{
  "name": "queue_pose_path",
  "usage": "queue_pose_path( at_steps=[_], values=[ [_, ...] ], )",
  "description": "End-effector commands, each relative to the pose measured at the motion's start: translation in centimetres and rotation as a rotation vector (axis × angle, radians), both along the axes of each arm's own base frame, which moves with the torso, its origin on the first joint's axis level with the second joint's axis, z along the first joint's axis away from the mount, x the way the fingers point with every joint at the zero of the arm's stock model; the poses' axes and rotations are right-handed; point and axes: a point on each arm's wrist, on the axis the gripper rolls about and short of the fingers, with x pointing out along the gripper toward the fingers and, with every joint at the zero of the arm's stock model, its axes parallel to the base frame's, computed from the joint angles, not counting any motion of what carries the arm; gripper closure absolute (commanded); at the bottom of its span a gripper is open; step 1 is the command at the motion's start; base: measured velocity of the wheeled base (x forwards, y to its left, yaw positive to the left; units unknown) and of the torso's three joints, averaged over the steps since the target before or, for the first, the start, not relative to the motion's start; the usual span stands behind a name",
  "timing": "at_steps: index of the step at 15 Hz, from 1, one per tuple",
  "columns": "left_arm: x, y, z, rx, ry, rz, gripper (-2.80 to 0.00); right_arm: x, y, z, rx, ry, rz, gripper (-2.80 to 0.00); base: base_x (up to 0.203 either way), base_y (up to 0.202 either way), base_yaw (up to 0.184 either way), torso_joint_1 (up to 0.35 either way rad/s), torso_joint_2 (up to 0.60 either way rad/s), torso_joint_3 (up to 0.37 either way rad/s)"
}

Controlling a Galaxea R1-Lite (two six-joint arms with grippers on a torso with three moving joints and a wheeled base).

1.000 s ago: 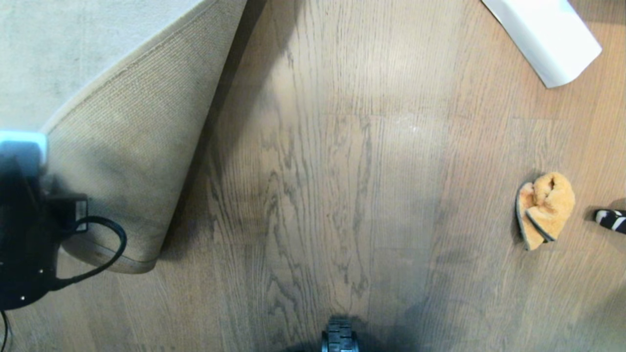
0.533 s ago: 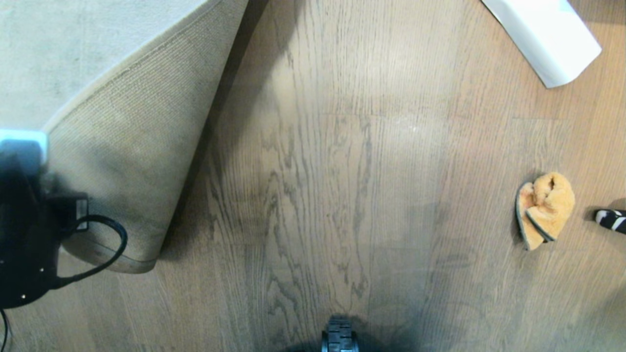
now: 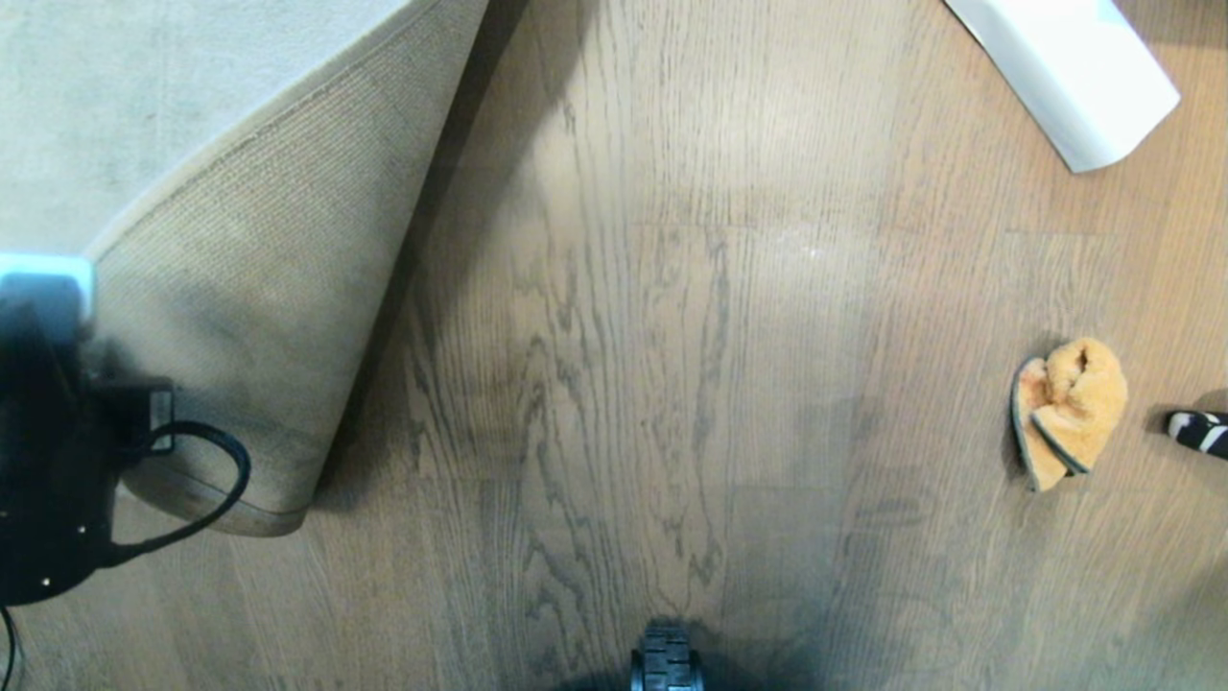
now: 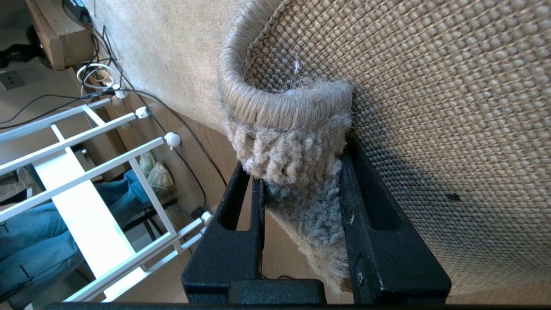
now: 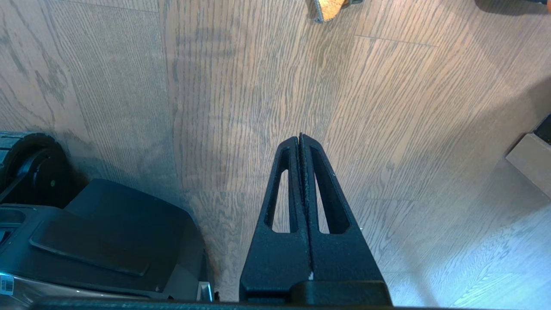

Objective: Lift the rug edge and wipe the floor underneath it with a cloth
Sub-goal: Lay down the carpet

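Right now the floor (image 3: 672, 288) fills most of my head view, wood-grain planks running away from the robot. Next in size is the rug: its pale pile lies at the far left, and the rug edge (image 3: 240, 317) is peeled up and folded over so the tan woven backing faces the camera, the rounded corner hanging down toward the near left.

My left gripper (image 4: 301, 189) has that corner. In the left wrist view the two black jaws pinch the thick bound border of the rug between them, fuzzy pile bulging out past their tips and the woven backing spreading off to one side. In the head view that arm shows only as a dark bulk at the left edge, in front of the lifted flap.

A white rolled paper sheet (image 3: 1065, 67) lies on the floor at the far right.

My right gripper (image 5: 300, 142) hangs over bare planks beside the robot's dark base (image 5: 99, 241), jaws pressed together with nothing between them.

The cloth (image 3: 1070, 408) sits crumpled on the floor at the right, well apart from the rug and out ahead of the right jaws, untouched; only its near tip (image 5: 329, 8) reaches the right wrist view.
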Motion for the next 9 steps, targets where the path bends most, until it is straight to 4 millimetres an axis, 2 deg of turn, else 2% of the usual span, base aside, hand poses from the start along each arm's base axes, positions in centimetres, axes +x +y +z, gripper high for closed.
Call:
queue_pose_path(
  at_steps=[1, 9],
  values=[
    [-0.04, 0.01, 0.07, 0.001, -0.005, 0.005, 0.0, 0.02, 0.0, 0.01, -0.002, 0.001, 0.001, 0.0, 0.0, 0.0, 0.0, 0.0, 0.0, 0.0],
    [-0.12, -0.01, 0.07, 0.001, -0.007, 0.003, 0.0, 0.02, 0.0, 0.01, -0.002, 0.001, 0.001, 0.0, 0.0, 0.0, 0.0, 0.0, 0.0, 0.0]
  ],
)
